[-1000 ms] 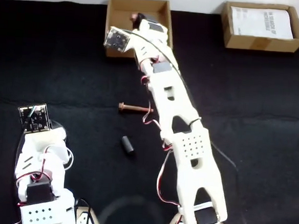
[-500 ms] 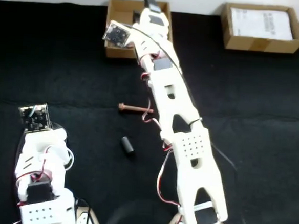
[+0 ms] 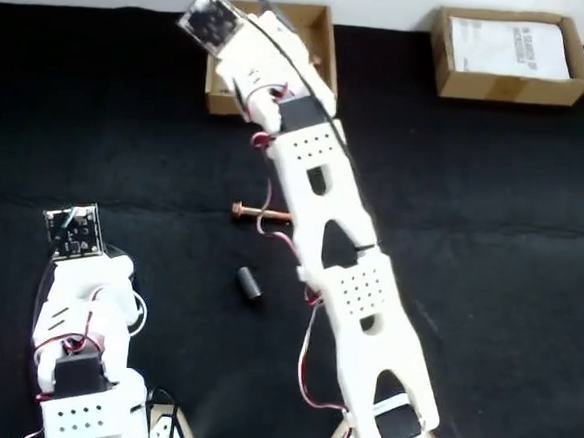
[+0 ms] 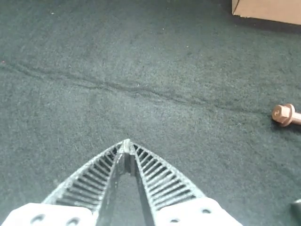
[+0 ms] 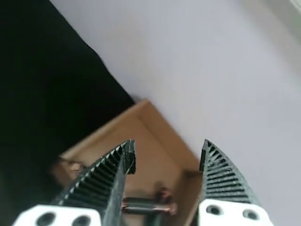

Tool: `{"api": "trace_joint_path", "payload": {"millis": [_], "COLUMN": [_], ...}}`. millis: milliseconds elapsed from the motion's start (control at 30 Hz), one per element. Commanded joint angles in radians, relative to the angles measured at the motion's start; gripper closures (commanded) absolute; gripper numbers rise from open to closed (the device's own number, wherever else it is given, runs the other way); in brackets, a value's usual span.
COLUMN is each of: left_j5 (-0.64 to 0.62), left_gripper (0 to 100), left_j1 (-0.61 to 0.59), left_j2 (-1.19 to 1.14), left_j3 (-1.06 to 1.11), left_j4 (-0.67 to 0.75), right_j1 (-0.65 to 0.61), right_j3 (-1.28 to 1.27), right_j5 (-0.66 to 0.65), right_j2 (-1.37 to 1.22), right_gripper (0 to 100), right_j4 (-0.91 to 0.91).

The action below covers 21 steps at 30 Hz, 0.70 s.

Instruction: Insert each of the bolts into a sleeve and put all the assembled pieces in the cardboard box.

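My right arm (image 3: 339, 262) stretches across the table to the cardboard box (image 3: 321, 31) at the back. The right gripper (image 5: 168, 148) hangs open above that box (image 5: 146, 141), tilted up toward the wall. More than one assembled bolt and sleeve (image 5: 146, 205) lies inside the box, below the fingers. A loose copper bolt (image 3: 257, 213) lies mid-table, and a short black sleeve (image 3: 249, 283) lies a little nearer. My left gripper (image 4: 126, 143) is shut and empty just above the black cloth, with the bolt head (image 4: 284, 114) well off to its side.
A second cardboard box (image 3: 512, 49) with a printed sheet in it stands at the back right. Black cloth covers the table, and a white wall runs behind it. A corner of the near box (image 4: 268, 9) shows in the left wrist view.
The right arm's wrist has swung up and to the left over the cardboard box, tilting toward the wall. The left arm has hardly moved.
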<state>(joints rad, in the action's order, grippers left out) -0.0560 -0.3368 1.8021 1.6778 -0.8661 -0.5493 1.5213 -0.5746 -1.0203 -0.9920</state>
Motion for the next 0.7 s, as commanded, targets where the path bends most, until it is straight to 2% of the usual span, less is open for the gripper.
{"api": "trace_joint_path", "payload": {"millis": [0,300,367,533,667], "left_j5": [-0.003,-0.003,-0.003,-0.003,-0.003], "left_gripper": [99,99,99,99,99], "left_j1": [0.018,0.018,0.018,0.016,0.012], "left_j2": [0.015,0.008,0.007,0.007,0.007], "left_j3": [0.016,0.016,0.016,0.016,0.016], "left_j4": [-0.003,-0.003,-0.003,-0.003,-0.003], "right_j1": [-0.042,-0.047,-0.044,-0.05,-0.105], "right_j3": [0.228,0.259,0.259,0.202,-0.038], "right_j5": [0.114,0.568,0.644,0.695,0.695], "right_j2": [0.096,0.254,0.292,0.449,0.651], "right_gripper": [79.7,79.7,79.7,79.7,79.7], "right_j4": [-0.32,-0.771,-0.776,-0.776,-0.776]}}
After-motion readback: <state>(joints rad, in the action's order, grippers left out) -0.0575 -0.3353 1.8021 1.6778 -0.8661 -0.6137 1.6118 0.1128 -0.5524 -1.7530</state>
